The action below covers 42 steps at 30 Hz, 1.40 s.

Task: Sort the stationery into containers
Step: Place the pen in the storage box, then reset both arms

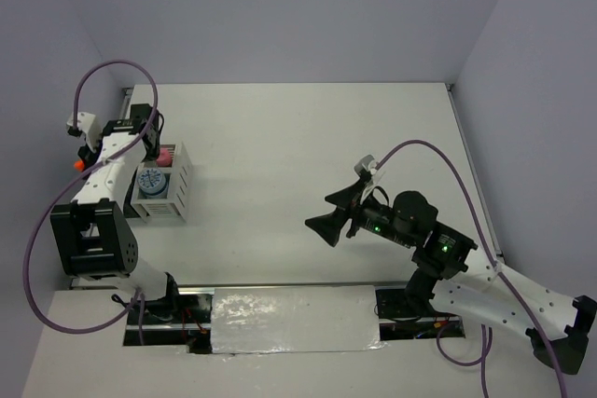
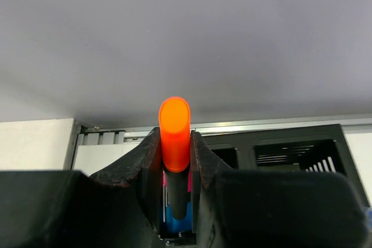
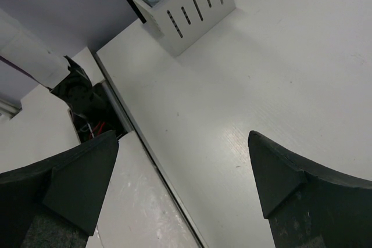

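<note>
From above we see the right gripper spread and empty over the bare middle of the table, well apart from the white box near the left edge, which holds a blue-white tin and the pink jar. At the left wrist, the left gripper is clenched on the orange-capped highlighter above the black pen holder, lined up, we judge, to drop into a compartment beside the table's rim. The right wrist shows open tabletop between its parted fingers and the box.
</note>
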Tool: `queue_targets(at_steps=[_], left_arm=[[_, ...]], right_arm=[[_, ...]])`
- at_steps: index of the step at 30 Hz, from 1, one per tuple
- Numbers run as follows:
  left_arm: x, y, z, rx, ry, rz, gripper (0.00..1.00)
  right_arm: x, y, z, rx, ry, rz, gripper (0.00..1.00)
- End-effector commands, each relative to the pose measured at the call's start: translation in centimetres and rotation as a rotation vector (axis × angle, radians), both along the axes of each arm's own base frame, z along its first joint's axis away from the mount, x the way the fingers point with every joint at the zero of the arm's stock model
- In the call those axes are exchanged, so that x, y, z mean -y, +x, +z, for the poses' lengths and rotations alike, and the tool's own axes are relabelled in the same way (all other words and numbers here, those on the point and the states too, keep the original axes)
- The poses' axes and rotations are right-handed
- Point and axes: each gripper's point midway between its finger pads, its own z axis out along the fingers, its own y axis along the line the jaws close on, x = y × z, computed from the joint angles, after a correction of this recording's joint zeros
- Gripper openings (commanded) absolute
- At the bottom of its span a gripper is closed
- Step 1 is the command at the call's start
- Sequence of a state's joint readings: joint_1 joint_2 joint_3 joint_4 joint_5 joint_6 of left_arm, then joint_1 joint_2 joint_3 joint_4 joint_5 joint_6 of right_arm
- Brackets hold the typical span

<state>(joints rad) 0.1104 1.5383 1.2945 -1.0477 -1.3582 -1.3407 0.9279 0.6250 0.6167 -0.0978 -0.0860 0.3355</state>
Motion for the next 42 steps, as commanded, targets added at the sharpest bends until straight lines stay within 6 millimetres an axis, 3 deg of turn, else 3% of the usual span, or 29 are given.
queue_targets(at_steps=[1,6,9,10,14,15,17,21,25,27,29,30,32,33,34,35,38,42], left_arm=[[-0.4,-0.4,0.7,0.041,0.056,0.015,0.1],[-0.6,0.1,-0.1,0.018,0.067,0.019,0.17],[-0.7,0.3,0.2,0.016,0.077,0.03,0.28],[-0.7,0.4,0.1,0.023,0.081,0.033,0.41],[-0.6,0.0,-0.4,0.012,0.077,0.04,0.77],[-0.6,-0.1,-0.3,0.013,0.082,0.043,0.91],[-0.7,-0.5,-0.3,0.027,0.085,0.054,0.99],[-0.4,-0.5,0.3,0.038,0.066,0.051,0.99],[0.6,1.5,4.0,0.029,-0.012,-0.077,0.99],[1.4,4.4,6.2,-0.008,-0.055,-0.288,0.99],[5.9,7.6,7.6,0.078,-0.189,-0.701,0.99],[7.7,7.8,8.4,0.091,-0.208,-0.82,0.99],[11.9,6.5,10.3,0.152,-0.25,-1.056,0.99],[13.6,5.7,9.6,0.137,-0.272,-1.131,0.99],[14.6,3.6,10.5,0.169,-0.273,-1.186,0.99],[16.8,2.9,9.3,0.161,-0.335,-1.294,0.99],[19.2,-1.6,8.8,0.161,-0.402,-1.416,0.99],[19.7,-7.0,9.2,0.194,-0.364,-1.464,0.99]], right_arm=[[0.4,-0.8,2.5,0.038,0.049,0.02,1.0],[1.6,-1.8,3.4,0.054,0.062,0.02,1.0],[2.4,-1.8,3.3,0.065,0.043,0.0,1.0],[2.6,-1.7,3.5,0.072,0.044,-0.006,1.0],[2.7,-1.6,3.7,0.081,0.038,-0.014,1.0],[2.6,-1.6,3.7,0.082,0.039,-0.008,1.0],[2.2,-1.7,3.6,0.076,0.038,0.009,1.0],[1.8,-1.6,3.3,0.068,0.031,0.015,1.0],[2.0,-1.4,3.9,0.076,0.043,-0.002,1.0],[2.6,-1.1,4.7,0.079,0.053,-0.036,1.0],[4.1,-0.5,5.6,0.066,0.049,-0.122,1.0],[4.9,-0.3,6.1,0.065,0.051,-0.157,1.0],[7.0,-0.2,7.2,0.061,0.023,-0.228,1.0],[8.6,0.5,7.6,0.067,0.01,-0.315,1.0],[9.9,0.4,9.3,0.081,0.024,-0.354,1.0],[11.1,0.5,9.0,0.071,-0.014,-0.397,1.0],[14.8,0.6,10.5,0.072,-0.049,-0.531,1.0],[18.3,0.3,11.7,0.068,-0.071,-0.645,1.0]])
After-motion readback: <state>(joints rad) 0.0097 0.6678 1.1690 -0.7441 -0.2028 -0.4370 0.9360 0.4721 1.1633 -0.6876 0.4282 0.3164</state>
